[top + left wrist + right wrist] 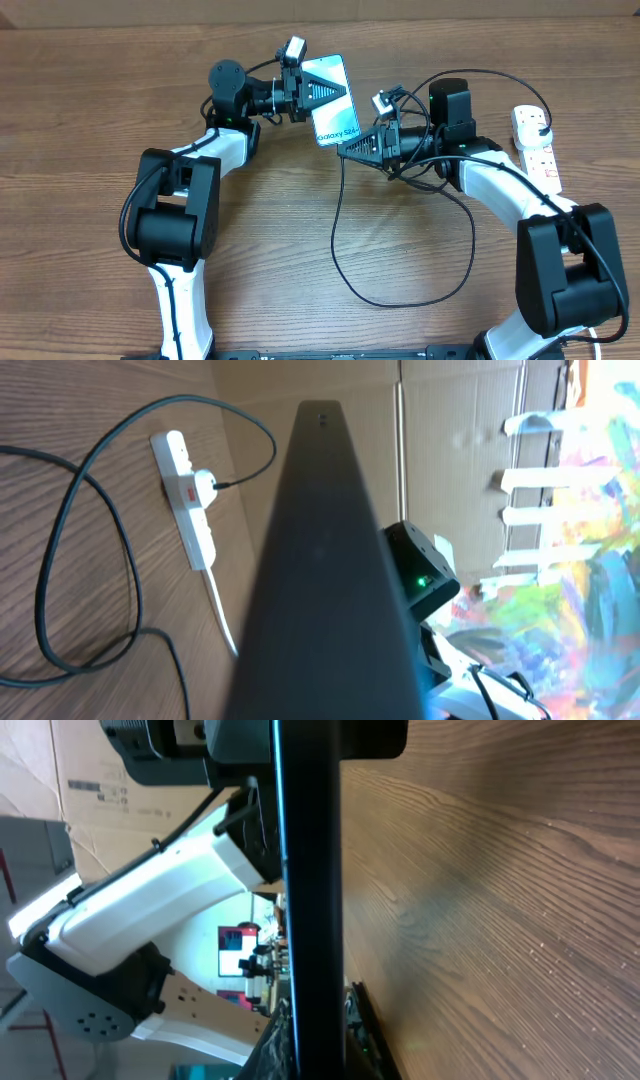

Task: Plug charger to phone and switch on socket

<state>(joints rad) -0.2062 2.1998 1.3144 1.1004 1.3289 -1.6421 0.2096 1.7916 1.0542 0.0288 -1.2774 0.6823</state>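
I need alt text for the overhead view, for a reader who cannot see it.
Over a wooden table, the left gripper holds the phone, and the right gripper is at its lower end. The charger loops across the table to the socket.

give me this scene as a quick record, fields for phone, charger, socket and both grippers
phone: screen up, held across its middle, between the two arms
left gripper: shut on phone
right gripper: shut at the phone's lower end, seems to hold the charger tip
charger: cable loops over the table; its plug sits in the socket
socket: white strip on the right side of the table; switch state cannot be told
tip in phone port: cannot tell
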